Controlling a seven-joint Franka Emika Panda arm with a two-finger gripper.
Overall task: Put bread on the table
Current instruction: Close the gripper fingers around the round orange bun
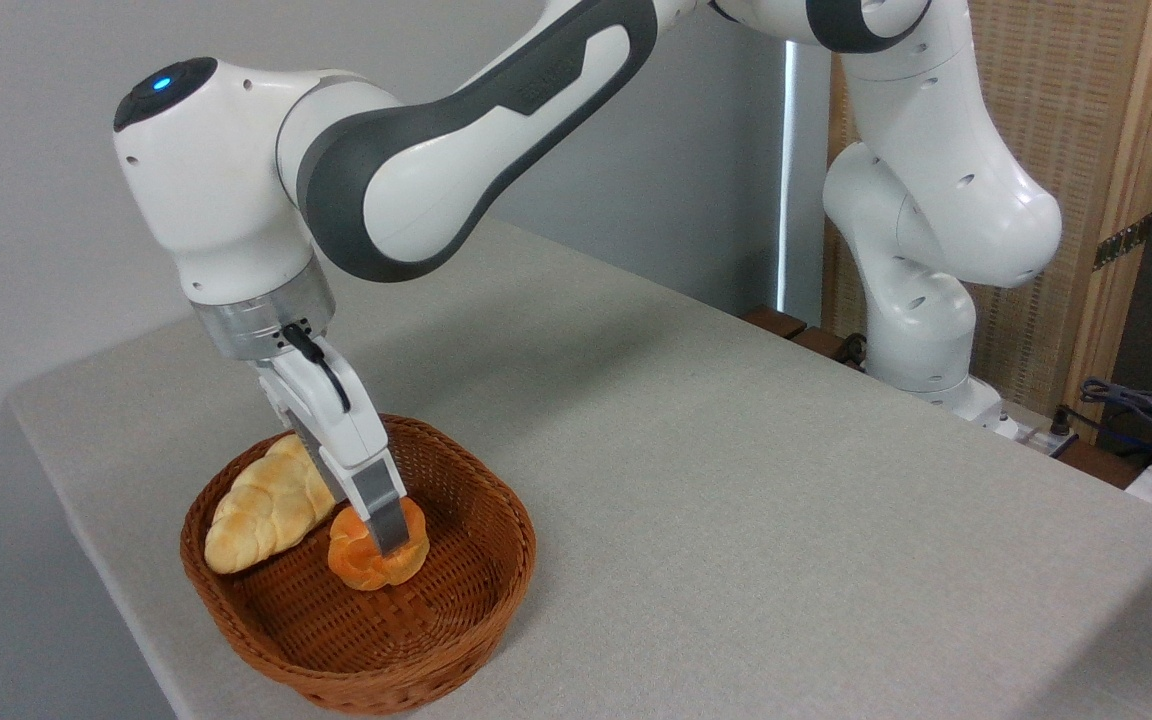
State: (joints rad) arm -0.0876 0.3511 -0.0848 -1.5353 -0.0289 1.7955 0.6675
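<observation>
Reaching into the wicker basket (456,640), the gripper (388,540) is down over the orange bread (361,565) beside the braided loaf (261,505); whether it grips the bread is unclear, but once it does, next comes lifting it onto the table (736,480).

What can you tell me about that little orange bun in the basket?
The bun is small, round and orange-golden, with a lobed, knotted top and a glazed, toy-like look. It sits inside the brown wicker basket, near the middle, just right of a longer pale braided loaf. The robot's grey fingers come down over its top; whether they pinch it is unclear.
</observation>
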